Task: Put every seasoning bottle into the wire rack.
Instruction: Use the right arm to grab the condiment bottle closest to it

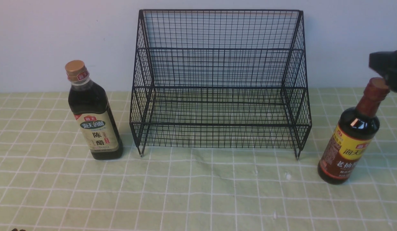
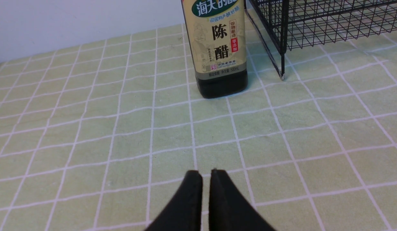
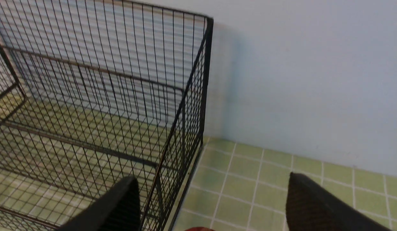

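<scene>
The black wire rack (image 1: 220, 83) stands empty at the back centre against the wall. The squarish bottle with gold cap and beige label (image 1: 93, 112) stands upright to its left. The round bottle with red-brown cap and yellow-red label (image 1: 354, 138) stands to the rack's right, leaning slightly. My right gripper (image 1: 386, 69) hovers just above and in front of its cap; in the right wrist view it (image 3: 212, 186) is open wide, the cap (image 3: 198, 229) just showing at the frame edge. My left gripper (image 2: 206, 173) is shut and empty, low over the cloth, short of the squarish bottle (image 2: 217, 48).
A green checked cloth (image 1: 198, 192) covers the table. A pale wall (image 1: 57, 38) runs close behind the rack. The rack's front leg (image 2: 282, 72) stands right beside the squarish bottle. The rack's side mesh (image 3: 172, 128) is close to my right gripper.
</scene>
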{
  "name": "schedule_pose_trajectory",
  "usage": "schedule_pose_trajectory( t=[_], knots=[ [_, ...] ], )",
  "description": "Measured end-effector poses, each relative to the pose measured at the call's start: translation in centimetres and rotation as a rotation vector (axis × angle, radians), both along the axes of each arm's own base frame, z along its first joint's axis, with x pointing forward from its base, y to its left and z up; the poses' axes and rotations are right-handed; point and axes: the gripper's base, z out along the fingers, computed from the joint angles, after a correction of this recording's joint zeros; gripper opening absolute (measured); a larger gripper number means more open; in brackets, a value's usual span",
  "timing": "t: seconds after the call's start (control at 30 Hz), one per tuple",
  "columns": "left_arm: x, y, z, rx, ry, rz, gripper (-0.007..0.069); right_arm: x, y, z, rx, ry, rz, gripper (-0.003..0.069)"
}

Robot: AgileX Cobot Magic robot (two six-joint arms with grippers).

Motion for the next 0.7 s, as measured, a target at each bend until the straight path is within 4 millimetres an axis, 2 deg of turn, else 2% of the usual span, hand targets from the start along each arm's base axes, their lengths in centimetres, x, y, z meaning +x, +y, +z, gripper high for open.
schedule_pose_trajectory(
  t=[0.03, 0.13, 0.37, 0.5, 0.57, 0.6, 0.63, 0.7],
  knots=[
    [0.0, 0.0, 0.0, 0.000, 0.000, 0.000, 0.0017, 0.6, 0.0, -0.8, 0.001, 0.032, 0.002, 0.0608],
    [0.0, 0.0, 0.0, 0.000, 0.000, 0.000, 0.0017, 1.5, 0.0, -1.9, 0.001, 0.073, 0.002, 0.0641],
    [0.0, 0.0, 0.0, 0.000, 0.000, 0.000, 0.0017, 3.4, -0.1, -4.9, 0.005, 0.183, 0.007, 0.0626],
    [0.0, 0.0, 0.0, 0.000, 0.000, 0.000, 0.0017, 4.1, -0.1, -6.1, 0.007, 0.223, 0.007, 0.0556],
    [0.0, 0.0, 0.0, 0.000, 0.000, 0.000, 0.0017, 4.2, -0.1, -6.4, 0.008, 0.236, 0.009, 0.0408],
    [0.0, 0.0, 0.0, 0.000, 0.000, 0.000, 0.0017, 4.2, -0.1, -6.4, 0.008, 0.235, 0.009, 0.0379],
    [0.0, 0.0, 0.0, 0.000, 0.000, 0.000, 0.0017, 4.2, -0.1, -6.3, 0.009, 0.234, 0.009, 0.0265],
    [0.0, 0.0, 0.0, 0.000, 0.000, 0.000, 0.0017, 4.0, 0.0, -6.1, 0.008, 0.230, 0.016, 0.0269]
  ],
)
